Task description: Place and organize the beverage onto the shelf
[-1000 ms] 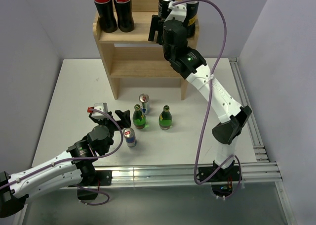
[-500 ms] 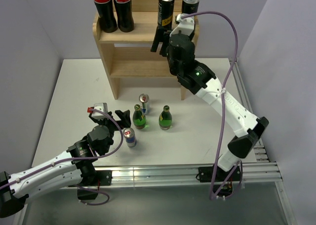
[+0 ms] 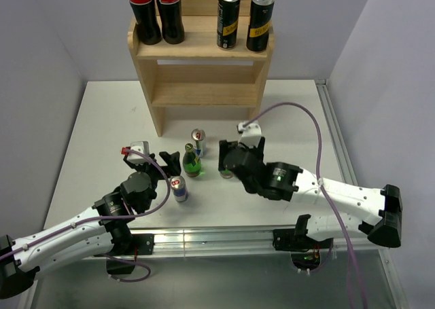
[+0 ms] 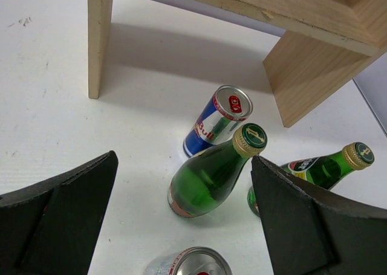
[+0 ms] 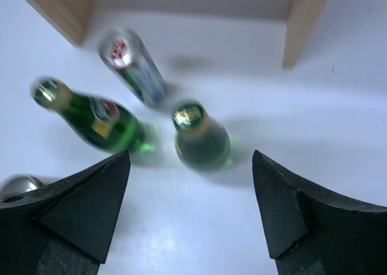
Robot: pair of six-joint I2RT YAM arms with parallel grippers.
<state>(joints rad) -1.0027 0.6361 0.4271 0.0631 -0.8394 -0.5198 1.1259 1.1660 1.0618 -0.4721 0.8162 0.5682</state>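
Our right claw (image 3: pixel 226 158) (image 5: pixel 190 163) hangs open, jaws spread wide and gripping nothing. In its wrist view the right green bottle (image 5: pixel 200 139) stands upright in the gap between the two fingers (image 5: pixel 91 208), and we see no contact on either side. From above, the claw covers most of that bottle. The right arm lies low and folded: its elbow juts out towards the right edge of the desk (image 3: pixel 102 132), and the forearm runs back leftward to the middle of the desk.

Our left claw (image 3: pixel 151 161) (image 4: pixel 182 160) is open just as wide and empty too. The left arm stretches low from the near left corner on a diagonal, wrist slightly raised, claw pointing towards the shelf (image 3: pixel 204 47). Its wrist view frames the left green bottle (image 4: pixel 208 178) (image 3: pixel 192 162) between the fingers, apart from both.

The far can (image 3: pixel 198 142), blue and silver, stands just behind the two green bottles. The near can (image 3: pixel 178 188) stands in front of the left green bottle, close to the left wrist.

At the back of the desk, the shelf holds two cola bottles (image 3: pixel 144 13) on the left of its top tier and two black cans (image 3: pixel 228 20) on the right, all upright.
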